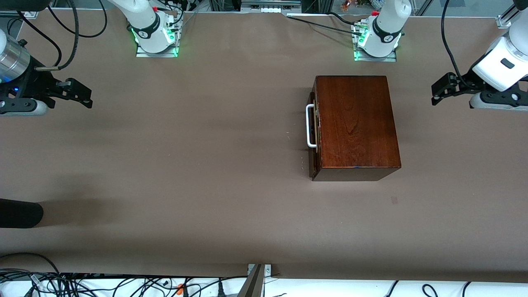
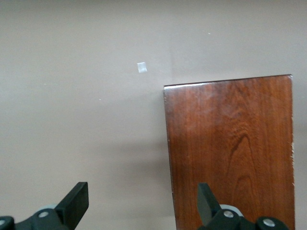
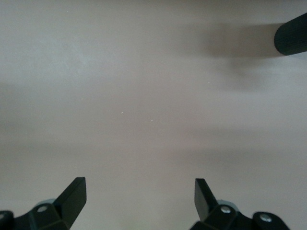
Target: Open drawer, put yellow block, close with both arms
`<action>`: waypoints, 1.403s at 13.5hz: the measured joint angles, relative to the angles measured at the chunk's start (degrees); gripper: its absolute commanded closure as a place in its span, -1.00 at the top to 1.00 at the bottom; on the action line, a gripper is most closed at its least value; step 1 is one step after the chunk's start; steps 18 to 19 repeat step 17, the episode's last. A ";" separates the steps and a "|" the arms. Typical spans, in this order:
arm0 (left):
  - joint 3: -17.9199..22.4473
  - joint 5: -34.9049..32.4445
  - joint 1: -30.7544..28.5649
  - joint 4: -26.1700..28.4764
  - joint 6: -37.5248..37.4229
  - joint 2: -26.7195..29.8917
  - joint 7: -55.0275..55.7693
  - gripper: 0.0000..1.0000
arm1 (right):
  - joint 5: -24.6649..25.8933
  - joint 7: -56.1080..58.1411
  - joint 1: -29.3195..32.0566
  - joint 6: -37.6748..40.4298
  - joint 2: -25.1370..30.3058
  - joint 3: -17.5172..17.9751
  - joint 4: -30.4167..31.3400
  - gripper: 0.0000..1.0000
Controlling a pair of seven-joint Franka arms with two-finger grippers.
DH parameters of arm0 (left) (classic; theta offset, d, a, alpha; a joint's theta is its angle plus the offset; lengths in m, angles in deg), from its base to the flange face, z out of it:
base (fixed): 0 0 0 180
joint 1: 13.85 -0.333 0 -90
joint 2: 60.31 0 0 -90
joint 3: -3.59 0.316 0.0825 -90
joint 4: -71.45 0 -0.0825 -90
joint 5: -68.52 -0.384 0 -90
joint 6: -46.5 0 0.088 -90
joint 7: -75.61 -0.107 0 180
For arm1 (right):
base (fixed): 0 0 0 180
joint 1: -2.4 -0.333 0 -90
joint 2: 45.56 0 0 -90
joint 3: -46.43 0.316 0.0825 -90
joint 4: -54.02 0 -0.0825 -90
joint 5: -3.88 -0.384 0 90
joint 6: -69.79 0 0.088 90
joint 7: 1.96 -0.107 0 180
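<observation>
Box: we see the dark reddish-brown wooden box (image 1: 354, 126) right of centre in the front view, below the left arm's base, resting on the brown table (image 1: 185, 165).
Drawer: the drawer (image 1: 312, 136) looks pushed in, its dark front close against the box side that faces the right arm's end of the table.
Handle: white U-shaped handle (image 1: 309, 126) on that front, sticking out toward the frame's middle.
Yellow block: we find it in none of the three views.
Left gripper: left gripper (image 1: 438, 91) at the right edge of the front view, up in the air over bare table at the left arm's end, clear of the box; fingers spread wide, nothing between them. In the left wrist view (image 2: 141, 201) one finger (image 2: 76, 199) is over table, the other over the box top (image 2: 230, 153).
Right gripper: right gripper (image 1: 84, 97) at the left edge of the front view, over bare table, well apart from the box; fingers wide apart and empty, same in the right wrist view (image 3: 140, 194).
Arms: both bases along the top of the frame, green lights on.
Other: black rounded object (image 1: 18, 213) at the lower left edge of the front view, also upper right in the right wrist view (image 3: 292, 34); we can't tell what it is. Small pale square mark (image 2: 142, 67) on the table near the box corner, left wrist view.
</observation>
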State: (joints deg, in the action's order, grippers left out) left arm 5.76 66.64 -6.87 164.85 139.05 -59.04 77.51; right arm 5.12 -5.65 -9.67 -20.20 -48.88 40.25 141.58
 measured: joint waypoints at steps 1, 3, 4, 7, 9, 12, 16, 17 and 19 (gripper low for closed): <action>0.04 -0.29 -0.14 0.13 0.19 0.00 0.64 1.00 | 0.00 0.06 -0.09 -0.01 0.00 0.00 0.00 1.00; -0.05 -0.37 -0.34 0.18 0.50 0.00 2.40 1.00 | 0.00 0.07 -0.09 -0.03 0.00 0.00 0.00 1.00; -0.40 -0.38 -0.83 0.18 0.56 0.00 3.02 1.00 | 0.00 0.07 -0.09 -0.03 0.00 0.00 0.00 1.00; -1.76 -0.38 -2.76 0.18 0.64 0.00 3.43 1.00 | 0.00 0.07 -0.09 -0.04 0.00 0.00 0.00 1.00; -1.98 -0.38 -3.18 0.18 0.64 0.00 3.48 1.00 | 0.00 0.07 -0.09 -0.04 0.00 -0.03 0.00 1.00; -2.23 -0.38 -3.80 0.19 0.64 0.00 3.49 1.00 | -0.01 0.07 -0.08 -0.07 0.00 -0.06 0.00 1.00; -2.37 -0.38 -3.88 0.19 0.64 0.00 3.49 1.00 | -1.24 0.05 0.00 -0.12 0.00 -0.36 0.00 1.00; -2.40 -0.38 -3.88 0.19 0.64 0.00 3.49 1.00 | -1.38 0.05 0.01 -0.16 0.00 -0.40 0.00 1.00; -2.40 -0.38 -3.88 0.19 0.64 0.00 3.49 1.00 | -1.38 0.05 0.01 -0.16 0.00 -0.40 0.00 1.00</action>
